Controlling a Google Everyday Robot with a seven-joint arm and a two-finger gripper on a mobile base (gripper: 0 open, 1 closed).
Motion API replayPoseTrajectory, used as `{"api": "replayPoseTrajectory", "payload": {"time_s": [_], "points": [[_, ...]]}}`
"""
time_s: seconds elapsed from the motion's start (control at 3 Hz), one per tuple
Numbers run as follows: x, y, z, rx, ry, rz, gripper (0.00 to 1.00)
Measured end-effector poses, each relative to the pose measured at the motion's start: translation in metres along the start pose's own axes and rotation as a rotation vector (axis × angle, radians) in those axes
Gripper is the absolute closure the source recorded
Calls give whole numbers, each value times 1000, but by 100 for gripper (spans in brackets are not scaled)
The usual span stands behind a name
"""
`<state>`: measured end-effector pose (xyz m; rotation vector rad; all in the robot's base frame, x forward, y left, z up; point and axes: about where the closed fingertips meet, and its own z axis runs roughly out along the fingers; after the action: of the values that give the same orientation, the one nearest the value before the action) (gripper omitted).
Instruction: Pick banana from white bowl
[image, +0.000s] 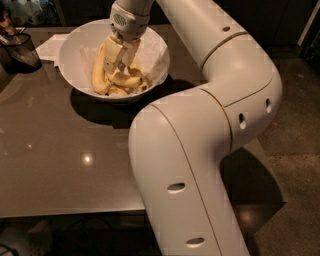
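The white bowl, lined with crumpled white paper, stands at the far side of the dark table. Several bananas lie in it. The thick, curved, deep yellow banana lies in the middle, right under my gripper. A longer, paler banana lies along its left. My gripper reaches down into the bowl from above, low among the bananas and against the curved one. Its wrist hides part of the bowl's far side.
A black container stands at the far left of the table, with a white napkin beside the bowl. My arm's large white links fill the right half of the view. The table's front edge runs along the bottom.
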<state>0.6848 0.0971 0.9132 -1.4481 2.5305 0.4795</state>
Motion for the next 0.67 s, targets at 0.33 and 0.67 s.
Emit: {"api": "replayPoseTrajectory", "payload": {"time_s": [0.33, 0.67], "points": [[-2, -2, 6, -4, 7, 4, 43], [-6, -3, 13, -2, 19, 3, 46]]}}
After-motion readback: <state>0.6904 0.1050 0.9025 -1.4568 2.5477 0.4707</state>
